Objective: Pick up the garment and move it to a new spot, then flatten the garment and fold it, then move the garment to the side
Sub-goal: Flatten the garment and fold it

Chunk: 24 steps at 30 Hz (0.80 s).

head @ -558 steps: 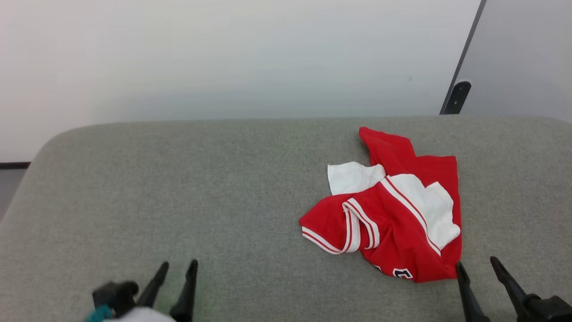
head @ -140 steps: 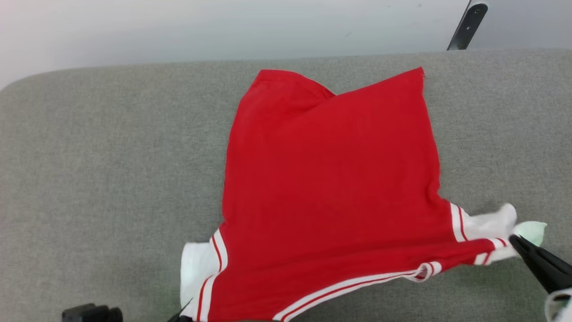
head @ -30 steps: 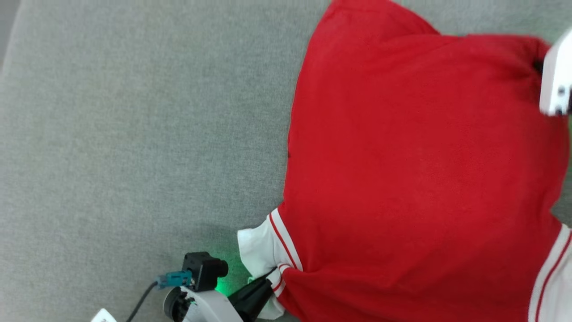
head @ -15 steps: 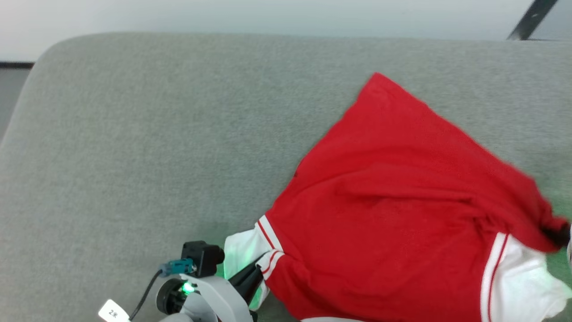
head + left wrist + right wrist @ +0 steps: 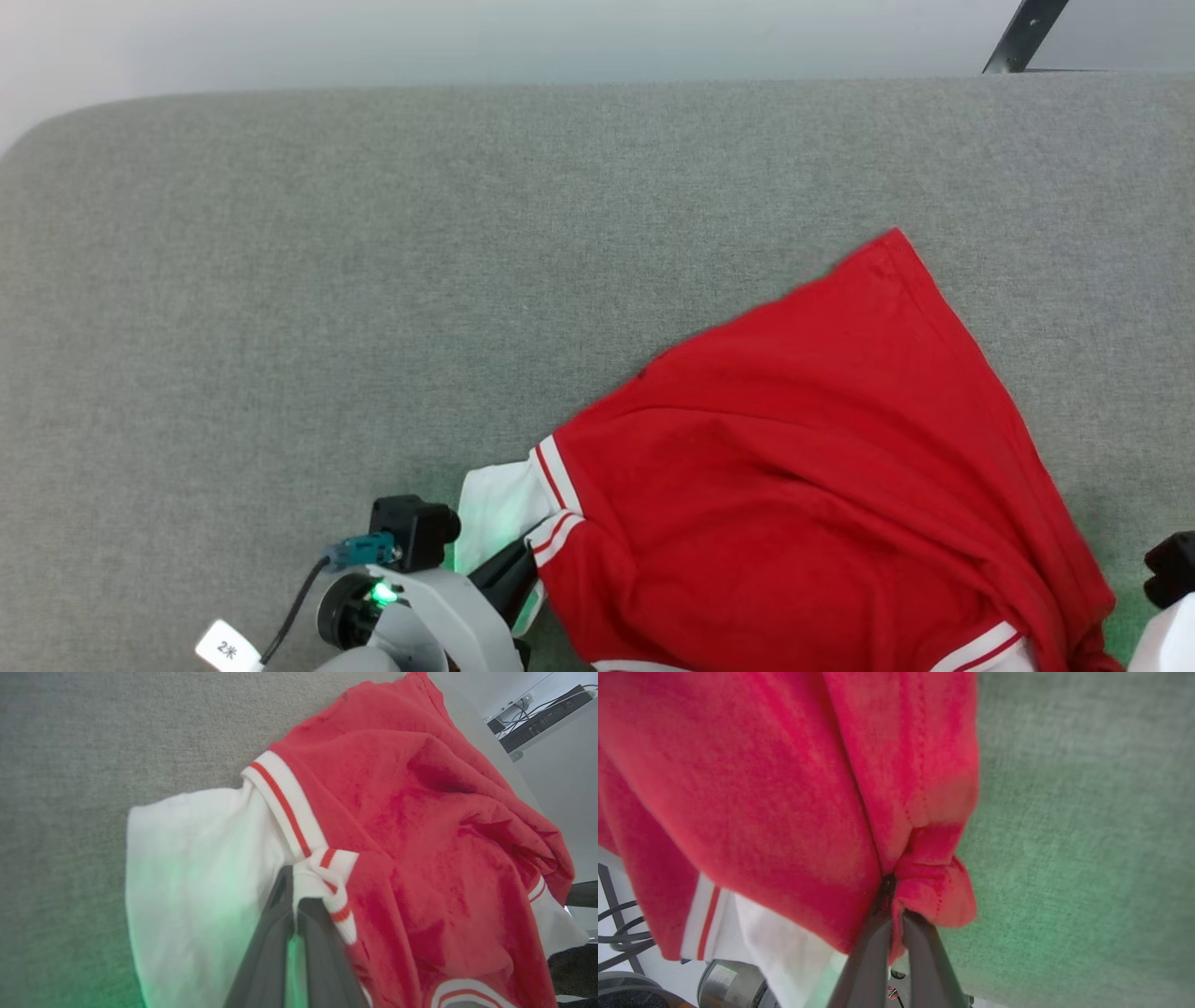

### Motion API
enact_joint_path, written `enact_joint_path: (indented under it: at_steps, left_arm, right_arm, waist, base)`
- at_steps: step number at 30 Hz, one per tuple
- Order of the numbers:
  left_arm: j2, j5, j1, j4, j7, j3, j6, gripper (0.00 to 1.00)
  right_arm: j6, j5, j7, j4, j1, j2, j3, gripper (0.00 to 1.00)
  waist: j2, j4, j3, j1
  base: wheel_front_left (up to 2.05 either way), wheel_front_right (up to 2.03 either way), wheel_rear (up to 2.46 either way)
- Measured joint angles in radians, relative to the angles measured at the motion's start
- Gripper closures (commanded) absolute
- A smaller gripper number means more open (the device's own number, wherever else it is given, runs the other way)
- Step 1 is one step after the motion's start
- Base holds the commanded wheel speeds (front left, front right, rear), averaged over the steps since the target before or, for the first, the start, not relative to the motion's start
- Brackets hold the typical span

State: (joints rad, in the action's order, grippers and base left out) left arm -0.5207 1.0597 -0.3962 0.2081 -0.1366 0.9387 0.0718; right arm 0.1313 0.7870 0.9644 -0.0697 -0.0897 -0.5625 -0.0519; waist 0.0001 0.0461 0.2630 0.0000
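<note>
The left gripper (image 5: 523, 565), two long dark fingers on a rounded pale grey wrist (image 5: 429, 625) with a glowing green light (image 5: 381, 594), sits at the head view's lower left, angled up and rightward. Its fingers (image 5: 322, 952) are pressed together on the striped cuff of the soft red-and-white jersey garment (image 5: 803, 485). The right gripper (image 5: 894, 910) likewise pinches a bunched red fold. Its pale forearm (image 5: 1167, 644) shows at the lower right corner.

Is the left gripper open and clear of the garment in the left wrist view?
No, the left gripper is shut on the red-and-white striped trim of the garment, beside its white sleeve.
</note>
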Motion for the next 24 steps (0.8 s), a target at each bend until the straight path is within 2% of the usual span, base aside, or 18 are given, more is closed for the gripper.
enact_joint_path:
  at_steps: [1,2,3,4,7,12,16,19,22,24]
  left_arm:
    - [0.0,0.0,-0.001,0.0,0.0,0.0,0.0,1.0]
    - [0.0,0.0,-0.004,0.0,0.0,0.0,0.0,1.0]
    - [0.0,0.0,-0.004,0.0,0.0,0.001,0.0,1.0]
    - [0.001,0.0,-0.004,0.001,0.0,0.002,0.0,1.0]
    - [0.005,0.002,-0.002,0.004,0.004,0.006,0.006,1.0]
    - [0.014,0.003,0.005,-0.004,0.006,0.016,0.006,1.0]
    - [0.026,-0.005,-0.005,-0.009,0.014,0.027,-0.002,1.0]
    - [0.037,-0.01,-0.022,-0.011,0.018,0.032,-0.011,1.0]
    - [0.048,-0.014,-0.037,-0.008,0.018,0.035,-0.019,1.0]
    - [0.058,-0.016,-0.049,-0.003,0.019,0.038,-0.027,1.0]
  right_arm:
    - [0.0,-0.009,0.003,-0.008,-0.009,0.012,0.005,1.0]
    - [0.0,-0.02,0.001,-0.02,-0.014,0.022,0.009,0.93]
    - [0.0,-0.036,-0.01,-0.028,-0.019,0.034,0.016,0.15]
    - [0.0,-0.042,-0.021,-0.031,-0.019,0.048,0.031,0.0]
    - [0.0,-0.055,-0.089,-0.068,0.01,0.098,0.1,0.0]
    - [0.0,-0.069,-0.064,-0.177,0.098,0.057,0.174,0.0]
    - [0.0,-0.094,-0.029,-0.206,0.257,0.026,0.179,0.0]
    - [0.0,-0.15,-0.022,-0.149,0.407,0.019,0.139,0.0]
    - [0.0,-0.183,-0.034,-0.03,0.553,0.064,0.082,0.0]
    - [0.0,-0.228,-0.046,0.066,0.64,0.064,0.034,0.0]
  waist:
    - [-0.0001,0.0,0.001,0.0]
    - [0.0,-0.001,0.002,0.0]
    - [0.0,-0.001,0.002,0.0]
    - [0.0,-0.001,0.0,0.0]
    - [0.0,0.003,-0.009,0.0]
    - [-0.0001,0.022,-0.015,0.0]
    - [0.0,0.046,-0.007,0.0]
    - [0.0,0.066,0.008,-0.0001]
    - [0.0,0.084,0.031,0.0]
    - [0.0,0.097,0.05,0.0]
  base:
    - [0.0,0.0,0.0]
    - [0.0,0.0,0.0]
    - [0.0,0.0,0.0]
    - [0.0,0.0,0.0]
    - [0.0,0.0,0.0]
    - [0.0,0.0,0.0]
    - [0.0,0.0,0.0]
    - [0.0,0.0,0.0]
    - [0.0,0.0,0.0]
    - [0.0,0.0,0.0]
